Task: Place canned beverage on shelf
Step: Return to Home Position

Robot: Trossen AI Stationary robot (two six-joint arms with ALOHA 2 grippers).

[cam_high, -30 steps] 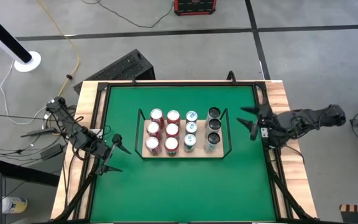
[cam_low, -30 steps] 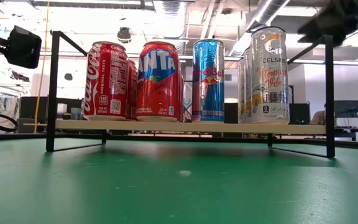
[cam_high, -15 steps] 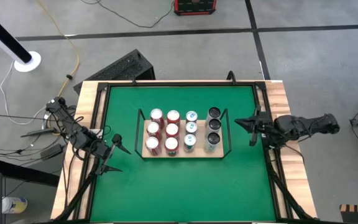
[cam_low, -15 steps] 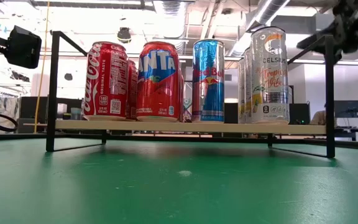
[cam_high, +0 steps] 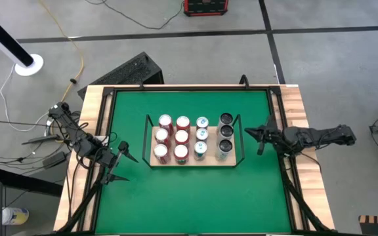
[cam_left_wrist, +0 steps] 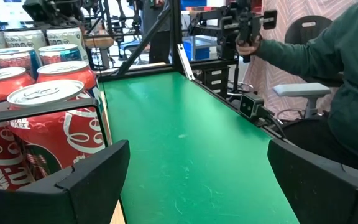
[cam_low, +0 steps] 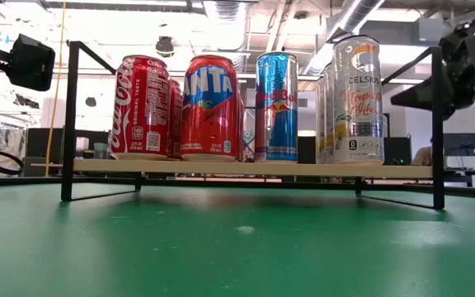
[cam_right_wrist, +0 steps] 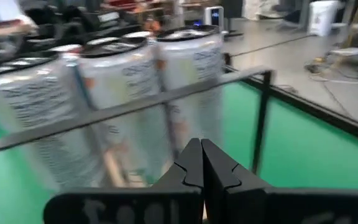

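The white-yellow cans (cam_high: 225, 136) stand upright at the shelf's (cam_low: 246, 167) right end, long axes vertical. We judge them stiff but thin-walled and slick, best pinched mid-body. Our right hand (cam_right_wrist: 201, 163), fingers pressed together, hovers just beside them; our left hand (cam_left_wrist: 197, 165) waits spread near the tabletop's (cam_high: 189, 196) left edge.

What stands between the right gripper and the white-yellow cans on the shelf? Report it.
Only the shelf's black wire rail at its right end: the right gripper, shut and empty, sits just outside it, the white-yellow cans just inside. The left gripper waits open near the table's left edge.
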